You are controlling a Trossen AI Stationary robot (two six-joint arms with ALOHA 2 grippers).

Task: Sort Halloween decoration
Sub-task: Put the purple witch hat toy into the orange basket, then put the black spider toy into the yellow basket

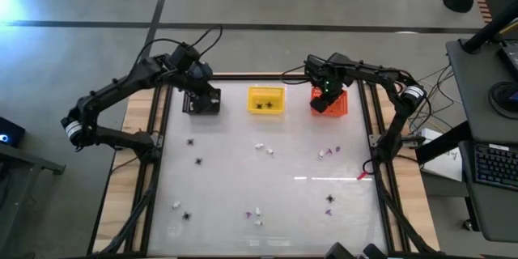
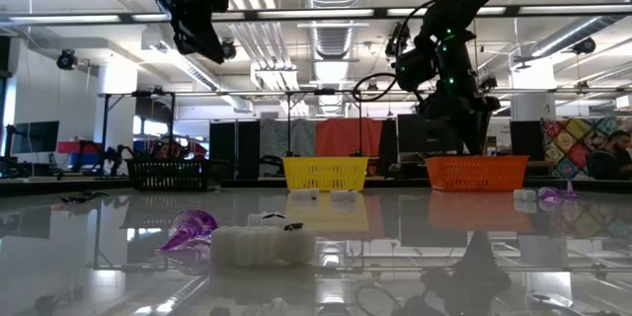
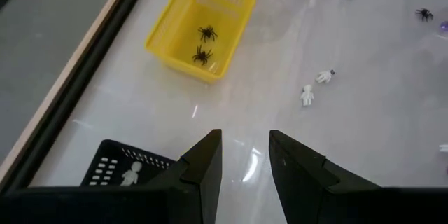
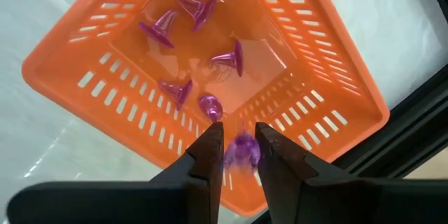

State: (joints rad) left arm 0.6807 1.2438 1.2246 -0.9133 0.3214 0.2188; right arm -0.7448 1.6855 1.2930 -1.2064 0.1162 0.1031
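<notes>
Right wrist view shows my right gripper (image 4: 234,155) poised directly over the orange basket (image 4: 91,77), fingers parted a little with a purple bit (image 4: 243,151) blurred between them; I judge it is slipping free to join the other purple bits (image 4: 229,59) already lying inside, which is why I hang above the basket's middle and not its rim. My left gripper (image 3: 245,157) moves high over the black basket (image 3: 112,169), its fingers apart and holding nothing; a white bit (image 3: 131,174) lies in that basket. Two black spiders (image 3: 204,44) sit in the yellow basket (image 3: 169,22) between the other two, so each kind has its own basket along the far edge. More white bits (image 1: 263,149), black spiders (image 1: 195,160) and purple bits (image 1: 331,153) lie scattered over the glossy white table (image 1: 235,182), which mirrors the ceiling lights. Beyond it is a workshop with desks, a keyboard and cables
</notes>
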